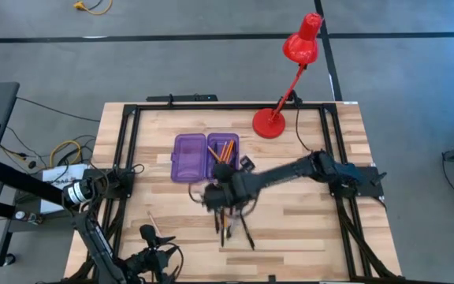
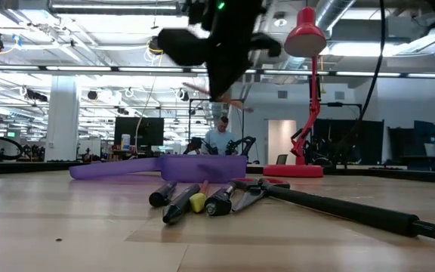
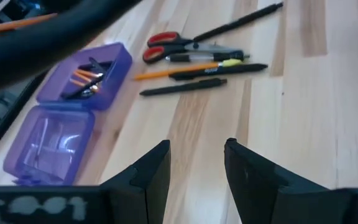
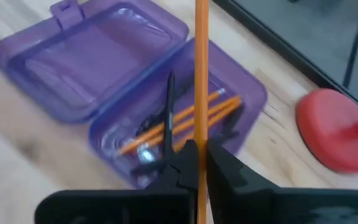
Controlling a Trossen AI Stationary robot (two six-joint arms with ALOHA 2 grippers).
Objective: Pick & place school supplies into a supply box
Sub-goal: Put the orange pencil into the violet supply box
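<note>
Pencil (image 4: 201, 74) clamped slanting in right gripper (image 4: 199, 163) above box (image 4: 229, 81) | risk: long end hits rim, tips out | left gripper (image 3: 196, 163) apart, idle

pencils (image 4: 185, 121) in supply box (image 1: 203, 158), lamp (image 1: 278, 95) behind

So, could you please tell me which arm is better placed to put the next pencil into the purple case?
The right arm. Its pincer is shut on an orange pencil just above the case's filled half. The left pincer waits open and empty near the table's front-left edge, far from the case.
</note>
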